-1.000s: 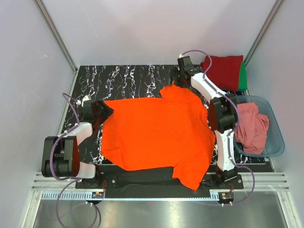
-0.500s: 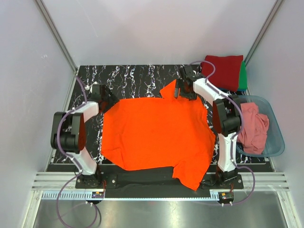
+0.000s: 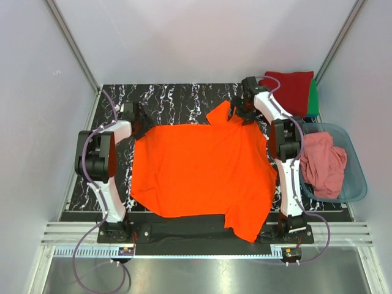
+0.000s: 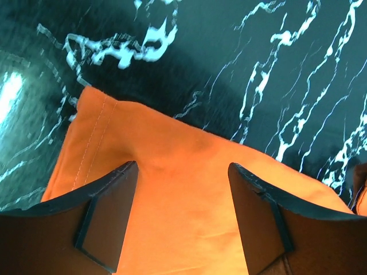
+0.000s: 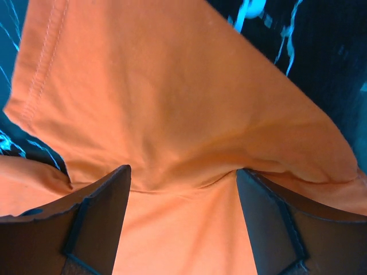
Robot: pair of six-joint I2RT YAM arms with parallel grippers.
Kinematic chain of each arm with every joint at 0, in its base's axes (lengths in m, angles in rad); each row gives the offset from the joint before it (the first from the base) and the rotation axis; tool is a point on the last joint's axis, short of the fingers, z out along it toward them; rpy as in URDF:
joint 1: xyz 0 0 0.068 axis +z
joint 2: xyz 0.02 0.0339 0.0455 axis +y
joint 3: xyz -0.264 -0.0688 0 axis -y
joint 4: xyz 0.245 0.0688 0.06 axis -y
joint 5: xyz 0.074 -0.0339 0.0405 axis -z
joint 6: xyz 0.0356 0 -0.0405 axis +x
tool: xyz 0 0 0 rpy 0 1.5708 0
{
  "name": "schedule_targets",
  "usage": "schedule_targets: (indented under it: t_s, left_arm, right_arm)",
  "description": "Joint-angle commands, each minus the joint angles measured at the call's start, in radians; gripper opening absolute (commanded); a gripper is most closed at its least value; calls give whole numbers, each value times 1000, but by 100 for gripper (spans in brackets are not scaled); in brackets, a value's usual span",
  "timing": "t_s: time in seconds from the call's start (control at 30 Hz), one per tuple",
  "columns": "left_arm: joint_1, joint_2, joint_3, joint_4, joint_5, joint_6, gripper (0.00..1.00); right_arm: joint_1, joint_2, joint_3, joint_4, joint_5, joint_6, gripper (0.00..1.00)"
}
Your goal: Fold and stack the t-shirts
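The bright orange t-shirt (image 3: pixel 202 171) lies spread flat on the black marbled table (image 3: pixel 177 101), one sleeve hanging over the near edge. My left gripper (image 3: pixel 138 126) is at its far-left corner, open, with the hemmed orange corner (image 4: pixel 172 172) lying under and between the jaws of the gripper (image 4: pixel 182 172). My right gripper (image 3: pixel 241 114) is at the far-right sleeve (image 3: pixel 220 114), open, with bunched orange cloth (image 5: pixel 172 114) under and between the jaws of the gripper (image 5: pixel 182 172). A salmon-pink shirt (image 3: pixel 324 162) lies crumpled in the tub. A dark red folded square (image 3: pixel 291 89) sits on a green one (image 3: pixel 313 98) at the far right.
The translucent blue-grey tub (image 3: pixel 359 168) stands at the right edge of the table, beside the right arm. Grey walls enclose the table on three sides. A metal rail (image 3: pixel 196 236) runs along the near edge by the arm bases.
My left gripper swung away from me to the shirt's far-left corner. My right gripper came back from the table's far edge onto the far-right sleeve. The shirt has hardly shifted.
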Motion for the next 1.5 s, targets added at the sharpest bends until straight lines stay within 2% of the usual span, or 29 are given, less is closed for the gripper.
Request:
schedule_targets:
  t_s: [0.0, 0.13, 0.17, 0.23, 0.27, 0.37, 0.43, 0.53, 0.67, 0.8, 0.83, 0.93, 0.97, 1.03, 1.1, 1.13, 1.23, 1.47]
  left_arm:
    - [0, 70, 105, -48, -24, 7, 71]
    - [2, 161, 257, -109, -37, 28, 71]
    - [2, 182, 340, -140, -37, 33, 71]
    - [8, 260, 440, -178, -45, 48, 71]
    - [8, 290, 549, -215, -45, 56, 71]
    - [14, 405, 763, -287, -30, 89, 71]
    - [13, 443, 817, -301, 1, 126, 71]
    - [3, 342, 746, -274, 16, 140, 70]
    - [-32, 27, 473, -237, -74, 188, 71]
    - [-96, -213, 235, -246, -184, 192, 71]
    - [-110, -251, 156, -270, -204, 185, 71]
    - [-180, -383, 45, -324, -243, 152, 69]
    - [-202, -432, -16, -344, -252, 142, 68]
    - [-268, -475, -101, -393, -272, 116, 66]
    - [-326, -526, -158, -419, -284, 76, 64]
    - [-346, -541, -210, -428, -286, 65, 63]
    - [-418, -577, -279, -462, -297, 22, 61]
    - [-581, -560, -362, -499, -355, -96, 59]
  right_arm:
    - [-26, 116, 119, -36, -67, -4, 81]
    - [-35, 250, 346, -105, -90, 25, 80]
    - [-35, 308, 454, -134, -93, 31, 80]
    - [-44, 360, 564, -149, -101, 48, 80]
    - [-50, 403, 658, -148, -105, 54, 80]
    - [-72, 436, 750, -73, -128, 76, 80]
    - [-76, 413, 719, 7, -168, 56, 80]
    - [-75, 300, 577, 137, -213, 37, 81]
    - [-54, 148, 402, 179, -231, 21, 85]
    - [-21, -26, 227, 193, -135, -15, 90]
    - [-17, -102, 137, 196, -118, -12, 91]
    - [-9, -248, -75, 258, -92, 34, 92]
    - [-9, -361, -261, 341, -96, 53, 92]
    - [-9, -514, -513, 439, -107, 102, 93]
    - [-9, -598, -658, 490, -121, 148, 92]
    - [-9, -671, -800, 563, -136, 166, 92]
    - [-9, -788, -1033, 697, -214, 232, 89]
    - [-6, -956, -1289, 765, -234, 245, 88]
